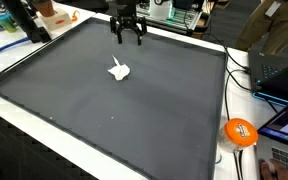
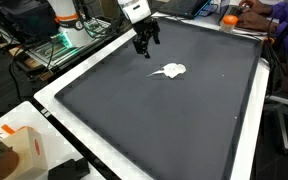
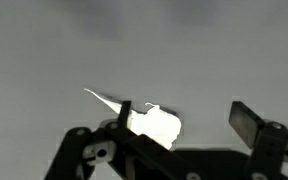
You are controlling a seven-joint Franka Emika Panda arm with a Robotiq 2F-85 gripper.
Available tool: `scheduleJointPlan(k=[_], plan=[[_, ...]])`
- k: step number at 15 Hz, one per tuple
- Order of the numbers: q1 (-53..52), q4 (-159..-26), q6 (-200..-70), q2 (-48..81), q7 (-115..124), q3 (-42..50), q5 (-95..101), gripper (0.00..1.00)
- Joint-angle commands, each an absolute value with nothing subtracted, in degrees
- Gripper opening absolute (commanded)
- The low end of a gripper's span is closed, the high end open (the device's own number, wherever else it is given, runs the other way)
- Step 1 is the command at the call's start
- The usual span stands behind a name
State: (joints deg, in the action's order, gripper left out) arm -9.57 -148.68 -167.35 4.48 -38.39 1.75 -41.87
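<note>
As the gripper (image 1: 128, 41) hangs over the mat (image 1: 104, 115), its two fingers are seen spread wide, with nothing between them. The same spread is noted in an exterior view (image 2: 147, 50), where the fingers point down at the mat (image 2: 164, 125). The fingertips do not touch the mat.

The scrap (image 1: 119, 70), white and crumpled with one thin pointed end, is found lying flat near the middle of the mat. In both exterior views it is seen apart from the gripper, with bare mat between the two. The gripper is placed nearer the mat's edge on the arm's side; the scrap (image 2: 171, 70) lies further in towards the mat's centre.

In the wrist view the gripper (image 3: 184, 113) comes in from the bottom edge. One finger (image 3: 125, 108) is seen against the scrap (image 3: 156, 122) and the second finger (image 3: 246, 118) stands well off to the side. The scrap's pointed end is directed away from the wide gap, and part of the scrap is hidden behind the gripper body. The mat (image 3: 144, 40) fills the rest of that view, blurred and grey.

Off the mat, a clear jar with an orange lid (image 1: 240, 131) is seen beside one corner. A cardboard box (image 2: 22, 148) is noted past another corner. The white table rim (image 2: 54, 95) is seen around the mat.
</note>
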Motion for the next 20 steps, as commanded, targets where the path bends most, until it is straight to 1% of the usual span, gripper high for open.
scheduleJointPlan(k=[1,2,4,8,9,10,14,15,16,20], plan=[[-12.0,-151.1,-160.7,-2.9,-28.8,7.5,-25.8,1.00],[-6.7,-150.0,-157.6,-4.2,-25.8,3.5,-21.0,1.00],[-5.5,-146.9,-147.8,-9.2,-20.7,3.2,-14.4,1.00],[-5.4,-136.7,-129.7,-13.9,-18.8,3.1,-15.2,1.00],[-5.8,-140.0,-136.2,-11.9,-21.4,3.2,-16.9,1.00],[-5.8,-138.4,-134.3,-13.0,-21.2,3.2,-17.0,1.00],[-5.7,-139.0,-134.9,-12.0,-21.2,3.2,-17.0,1.00],[-4.3,-140.4,-140.4,-11.5,-11.0,0.8,-12.1,1.00],[-3.7,-140.0,-141.5,-11.1,-7.6,-0.2,-8.8,1.00],[-0.3,-134.5,-138.1,-5.6,10.4,-3.5,8.6,1.00]])
